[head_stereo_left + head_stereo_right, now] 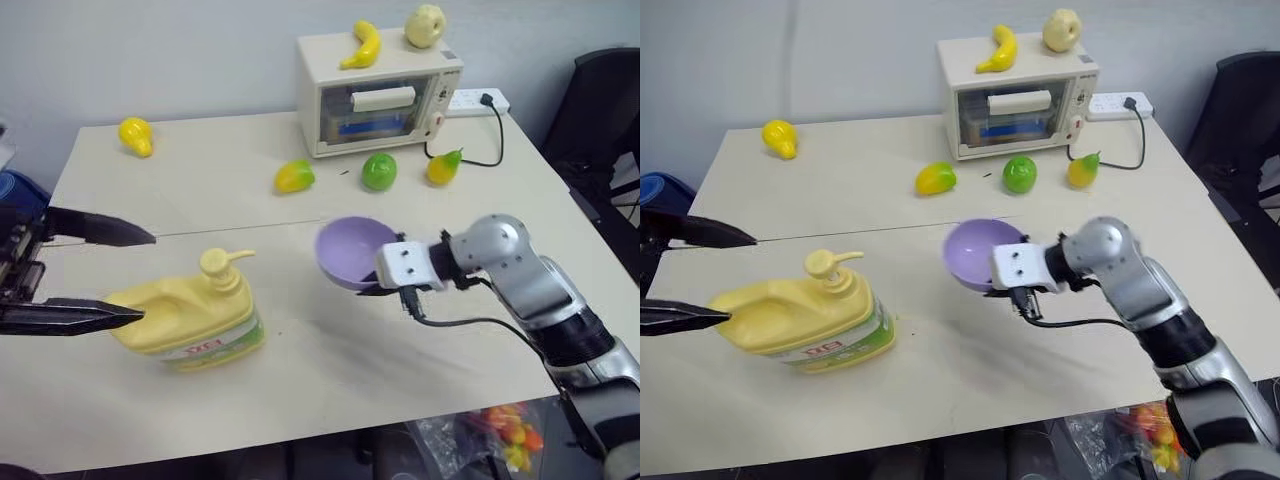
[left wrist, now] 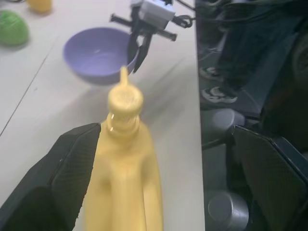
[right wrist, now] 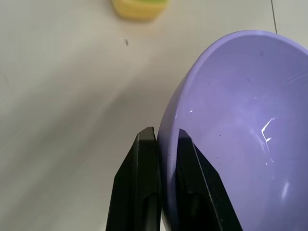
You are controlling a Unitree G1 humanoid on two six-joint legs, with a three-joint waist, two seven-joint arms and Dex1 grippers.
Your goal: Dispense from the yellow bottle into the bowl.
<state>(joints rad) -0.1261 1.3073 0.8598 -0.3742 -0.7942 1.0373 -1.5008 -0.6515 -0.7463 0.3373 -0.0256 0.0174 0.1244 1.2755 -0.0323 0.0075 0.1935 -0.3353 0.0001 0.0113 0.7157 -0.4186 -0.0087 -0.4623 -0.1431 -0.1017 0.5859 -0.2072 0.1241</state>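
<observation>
The yellow bottle stands upright on the table at the front left, its pump spout turned toward the bowl. My left gripper is open wide at the bottle's handle end, one finger on each side, not gripping it. The lavender bowl hangs tilted just right of the bottle, with its opening facing mostly up. My right gripper is shut on the bowl's rim, one finger inside and one outside.
A small white oven stands at the back with a banana and an apple on top. Toy fruits lie in front of it, and a yellow pear lies at the back left. A black chair stands to the right.
</observation>
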